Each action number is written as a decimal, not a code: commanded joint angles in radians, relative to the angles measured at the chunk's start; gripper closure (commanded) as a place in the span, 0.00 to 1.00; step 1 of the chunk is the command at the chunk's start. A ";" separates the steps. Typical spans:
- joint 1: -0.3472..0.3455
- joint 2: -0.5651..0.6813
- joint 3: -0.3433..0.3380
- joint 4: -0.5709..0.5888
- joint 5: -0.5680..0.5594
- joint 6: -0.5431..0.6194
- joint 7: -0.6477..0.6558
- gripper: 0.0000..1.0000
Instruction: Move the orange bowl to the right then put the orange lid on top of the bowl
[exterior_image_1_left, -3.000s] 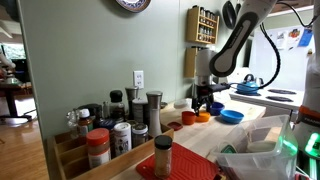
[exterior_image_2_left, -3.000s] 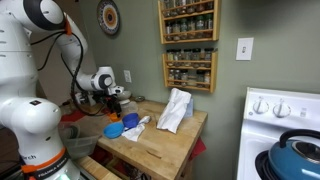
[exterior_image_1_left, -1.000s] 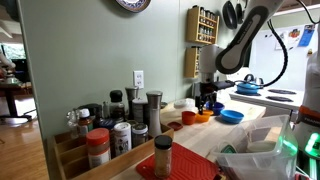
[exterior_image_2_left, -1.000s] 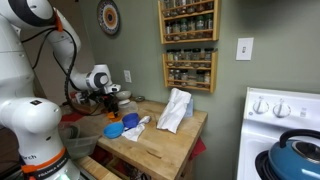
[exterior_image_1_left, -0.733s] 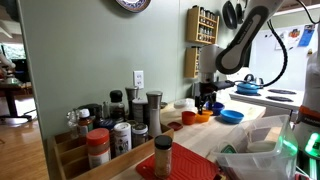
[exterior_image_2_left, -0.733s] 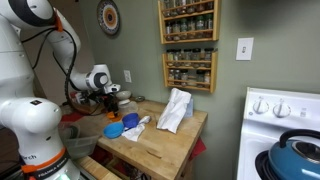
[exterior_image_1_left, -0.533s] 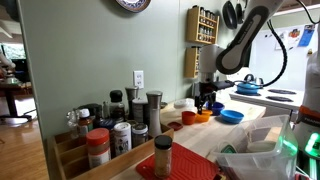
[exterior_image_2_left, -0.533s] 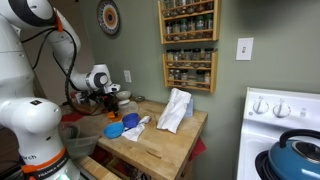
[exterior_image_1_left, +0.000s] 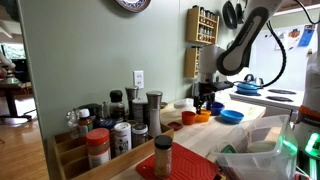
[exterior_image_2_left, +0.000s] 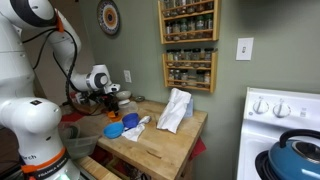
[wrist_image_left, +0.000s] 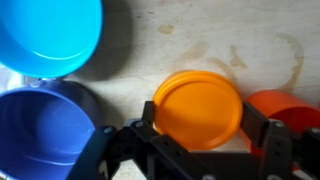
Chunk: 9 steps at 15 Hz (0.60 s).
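The orange bowl (wrist_image_left: 195, 105) sits on the pale wooden counter, seen from straight above as a bright orange round with a thin rim. Its face looks flat, so I cannot tell whether the orange lid lies on it; no separate lid shows. My gripper (wrist_image_left: 199, 108) straddles it, and both black fingers (wrist_image_left: 148, 125) press against its rim on opposite sides. In both exterior views the gripper (exterior_image_1_left: 208, 100) (exterior_image_2_left: 112, 103) hangs straight over the bowl (exterior_image_1_left: 203, 117) (exterior_image_2_left: 111, 117).
A darker red-orange cup-like bowl (wrist_image_left: 292, 108) (exterior_image_1_left: 188, 118) stands close beside the orange bowl. A light blue bowl (wrist_image_left: 50, 35) and a dark blue bowl (wrist_image_left: 40, 135) sit on its other side. A white cloth (exterior_image_2_left: 175, 110) lies mid-counter; spice jars (exterior_image_1_left: 110, 130) crowd the near end.
Since three seconds ago the arm has kept nearly the same pose and the gripper has shifted slightly above the orange bowl. Over the last second the gripper has stayed closed on the bowl and held still.
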<state>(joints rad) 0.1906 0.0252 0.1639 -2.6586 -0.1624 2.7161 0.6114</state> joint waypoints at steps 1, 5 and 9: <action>0.001 0.015 -0.004 -0.010 -0.038 0.030 0.037 0.41; 0.003 0.026 -0.009 -0.009 -0.052 0.039 0.048 0.40; 0.005 0.035 -0.018 -0.008 -0.078 0.049 0.072 0.41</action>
<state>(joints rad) 0.1905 0.0474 0.1594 -2.6585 -0.1936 2.7323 0.6394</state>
